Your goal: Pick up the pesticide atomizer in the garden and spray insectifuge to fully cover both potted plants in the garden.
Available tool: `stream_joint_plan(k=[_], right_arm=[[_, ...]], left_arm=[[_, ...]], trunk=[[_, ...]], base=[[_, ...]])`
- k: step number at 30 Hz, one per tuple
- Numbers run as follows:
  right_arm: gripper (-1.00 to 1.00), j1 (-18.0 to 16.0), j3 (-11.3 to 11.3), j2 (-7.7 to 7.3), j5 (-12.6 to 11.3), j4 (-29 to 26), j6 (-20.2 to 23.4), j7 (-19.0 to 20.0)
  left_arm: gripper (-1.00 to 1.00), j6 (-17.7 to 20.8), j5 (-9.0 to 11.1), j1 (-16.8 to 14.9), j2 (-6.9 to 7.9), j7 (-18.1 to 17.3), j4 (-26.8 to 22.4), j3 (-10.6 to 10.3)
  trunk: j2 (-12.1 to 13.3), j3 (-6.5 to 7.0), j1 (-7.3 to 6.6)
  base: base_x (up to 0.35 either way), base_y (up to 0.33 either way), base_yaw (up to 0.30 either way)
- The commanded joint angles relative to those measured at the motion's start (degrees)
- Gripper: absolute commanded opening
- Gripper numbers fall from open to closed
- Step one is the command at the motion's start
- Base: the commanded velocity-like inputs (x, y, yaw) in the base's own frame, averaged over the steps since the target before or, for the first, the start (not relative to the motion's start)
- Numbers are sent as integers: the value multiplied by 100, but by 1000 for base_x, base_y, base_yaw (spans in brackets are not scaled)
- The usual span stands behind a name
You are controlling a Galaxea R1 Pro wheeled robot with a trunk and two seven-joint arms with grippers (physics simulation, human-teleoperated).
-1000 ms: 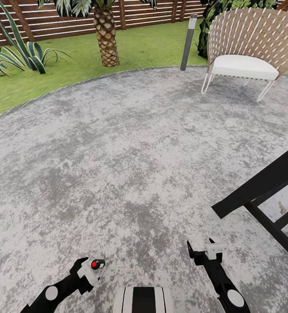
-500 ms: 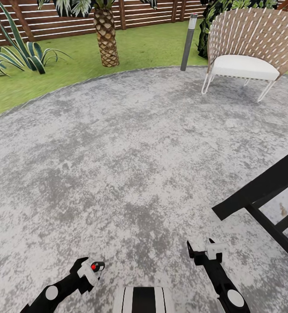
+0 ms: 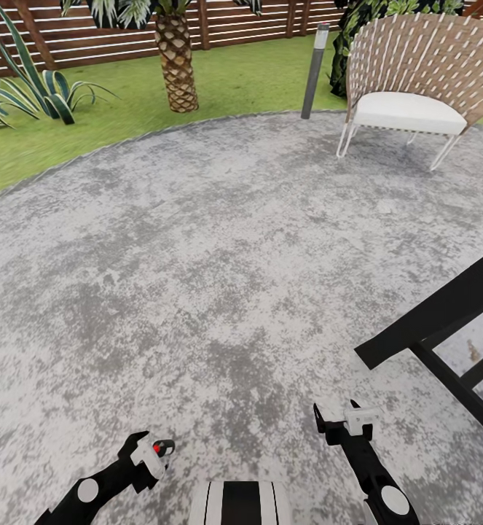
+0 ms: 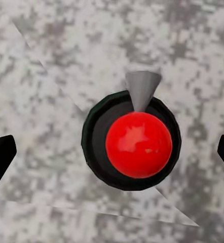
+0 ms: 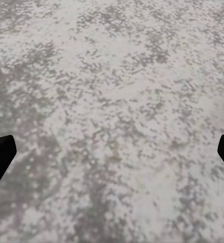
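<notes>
while the base stays nearly still on the round grey speckled patio (image 3: 219,240), the left claw (image 3: 156,450) pinches the small dark red-capped atomizer (image 4: 138,144); right claw (image 3: 339,421) spread, empty. spiky green agave-like plant (image 3: 41,91) lies far ahead-left of the left claw, the nearer arm.

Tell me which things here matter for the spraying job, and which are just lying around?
Job: pesticide atomizer at the left tool; potted plant.
Lying around: wicker chair, palm, lamp post, black table frame, fence.
</notes>
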Motion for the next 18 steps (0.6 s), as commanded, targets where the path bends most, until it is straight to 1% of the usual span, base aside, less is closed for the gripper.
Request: stream_joint_plan(k=[1, 18], right_arm=[[100, -2, 6, -3, 3, 2, -15, 2], [100, -2, 8, -3, 3, 2, -15, 2]], left_arm=[[100, -34, -52, -1, 4, 5, -2, -3], [100, -27, -54, -1, 10, 27, 6, -24]], trunk=[[-1, -3, -1], [-1, -3, -1]], base=[[0, 0, -69], [0, 0, -6]])
